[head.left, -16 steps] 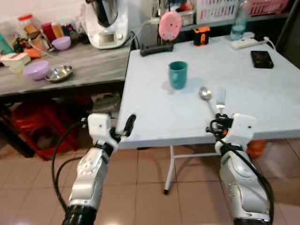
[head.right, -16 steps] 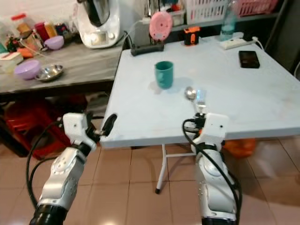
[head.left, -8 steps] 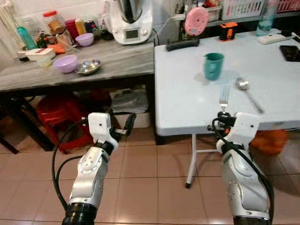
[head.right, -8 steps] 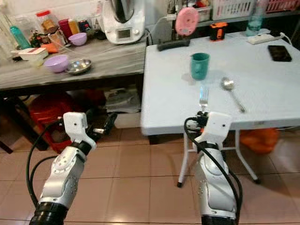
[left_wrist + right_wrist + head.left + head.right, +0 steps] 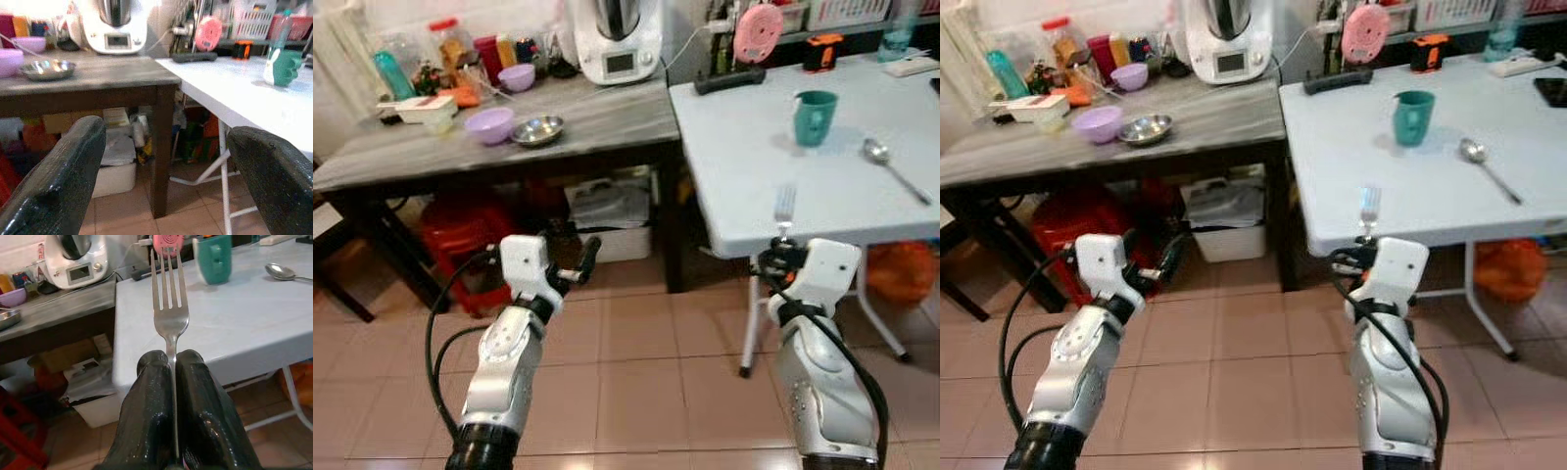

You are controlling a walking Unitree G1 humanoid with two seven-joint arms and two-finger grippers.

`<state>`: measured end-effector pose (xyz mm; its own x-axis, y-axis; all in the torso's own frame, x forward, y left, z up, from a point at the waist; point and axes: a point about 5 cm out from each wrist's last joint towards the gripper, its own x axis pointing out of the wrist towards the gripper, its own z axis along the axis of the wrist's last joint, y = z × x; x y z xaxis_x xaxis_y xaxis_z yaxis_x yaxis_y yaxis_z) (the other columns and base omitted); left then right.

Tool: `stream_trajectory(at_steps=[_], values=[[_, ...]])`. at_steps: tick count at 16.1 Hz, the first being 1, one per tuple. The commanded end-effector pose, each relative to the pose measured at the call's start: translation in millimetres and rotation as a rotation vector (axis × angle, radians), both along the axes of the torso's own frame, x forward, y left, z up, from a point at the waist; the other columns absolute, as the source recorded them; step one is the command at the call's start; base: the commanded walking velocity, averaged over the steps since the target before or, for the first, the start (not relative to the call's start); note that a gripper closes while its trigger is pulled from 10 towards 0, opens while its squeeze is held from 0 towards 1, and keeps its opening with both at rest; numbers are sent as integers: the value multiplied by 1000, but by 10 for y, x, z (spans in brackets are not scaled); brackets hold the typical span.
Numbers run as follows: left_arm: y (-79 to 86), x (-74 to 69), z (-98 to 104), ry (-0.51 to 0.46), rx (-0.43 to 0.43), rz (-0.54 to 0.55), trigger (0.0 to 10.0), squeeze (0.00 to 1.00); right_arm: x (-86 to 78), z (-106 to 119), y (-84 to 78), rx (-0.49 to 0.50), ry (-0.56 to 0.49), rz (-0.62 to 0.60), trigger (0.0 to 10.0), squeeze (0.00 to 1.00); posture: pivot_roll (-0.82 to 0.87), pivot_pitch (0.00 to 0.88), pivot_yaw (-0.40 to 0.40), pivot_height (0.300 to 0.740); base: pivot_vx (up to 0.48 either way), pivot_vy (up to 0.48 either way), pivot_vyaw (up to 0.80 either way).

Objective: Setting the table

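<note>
My right gripper (image 5: 775, 257) is shut on a silver fork (image 5: 169, 293), held level with its tines forward, in front of the near edge of the white table (image 5: 744, 166). The black fingers (image 5: 151, 382) clamp the fork's handle. On that table stand a teal mug (image 5: 814, 117) and a spoon (image 5: 893, 168) to its right. My left gripper (image 5: 576, 260) is open with nothing in it, held above table height over the floor to the left of the white table, facing the gap under the grey table (image 5: 98, 73).
The grey wooden table (image 5: 431, 157) on the left carries a purple bowl (image 5: 490, 124), a steel bowl (image 5: 537, 129), jars and a white kitchen machine (image 5: 619, 39). Under it sit a red stool (image 5: 460, 230) and a white box (image 5: 610, 211). Tiled floor lies below.
The whole view has shifted: the white table now sits farther off and to the right, the grey table more central. The fork stays in my right gripper; both arms keep their pose.
</note>
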<state>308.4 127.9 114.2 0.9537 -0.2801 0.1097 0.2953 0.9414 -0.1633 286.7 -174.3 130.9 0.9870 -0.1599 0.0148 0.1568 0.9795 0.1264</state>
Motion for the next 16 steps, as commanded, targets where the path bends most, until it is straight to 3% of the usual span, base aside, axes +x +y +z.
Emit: stream_trajectory(at_steps=[1,4,8,11,16], values=[[152,-8,-19,7,17,51,10000,0,28,58,138,16,-25,44,10000,0,-73,0,143,740,0,480,0],[163,-16,-43,11,21,59,10000,0,19,52,131,12,-23,49,10000,0,-74,0,138,740,0,480,0],[431,-123,-203,26,172,193,10000,0,-95,-14,59,-17,-2,55,10000,0,-77,0,130,740,0,0,0],[522,-251,-328,59,182,207,10000,0,-181,-62,23,-32,12,56,10000,0,-83,0,127,740,0,0,0],[454,-300,-349,49,181,181,10000,0,-216,-65,28,-35,15,63,10000,0,-86,0,124,740,216,0,330]])
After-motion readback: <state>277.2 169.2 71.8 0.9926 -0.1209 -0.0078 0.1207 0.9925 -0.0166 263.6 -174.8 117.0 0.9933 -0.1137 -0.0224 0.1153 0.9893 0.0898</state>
